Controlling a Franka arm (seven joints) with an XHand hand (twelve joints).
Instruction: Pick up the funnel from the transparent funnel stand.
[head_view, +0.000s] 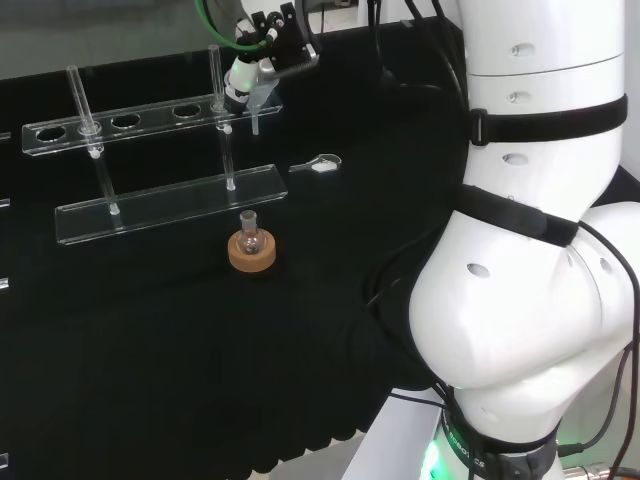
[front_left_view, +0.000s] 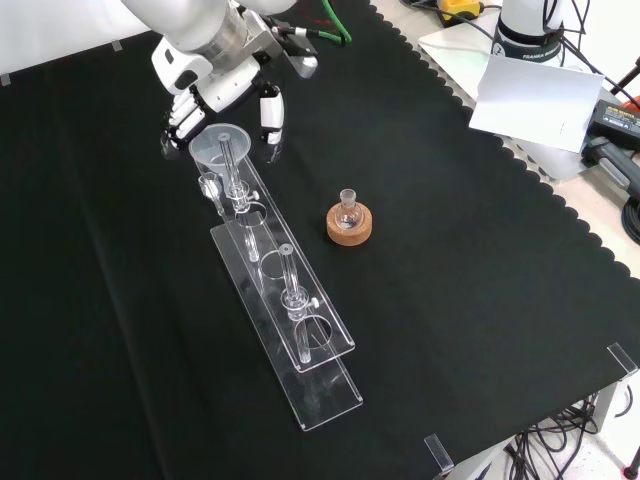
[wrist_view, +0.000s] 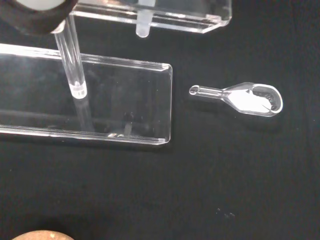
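- Nearest in the front view is the near end of the stand (front_left_view: 300, 370), a long clear rack with a base plate and an upper shelf with round holes, held up by two clear posts.
- In the head view the same stand (head_view: 170, 205) lies across the cloth, with the shelf above the base plate.
- To the right of the stand in the front view is a cork ring (front_left_view: 350, 224), apart from the stand, and a small clear flask (front_left_view: 348, 207) stands upright on it.
- In the wrist view a small clear scoop (wrist_view: 240, 97) lies flat on the cloth, just beside the end of the base plate but not touching it.
- At the far end of the stand in the front view is the funnel (front_left_view: 218, 147). It sits in the last hole of the shelf, mouth up, and its stem points down under the shelf in the head view.
- The hand (front_left_view: 215, 95) is at this far end. Its fingers are curved around the funnel's rim on both sides; I cannot tell whether they really touch it.
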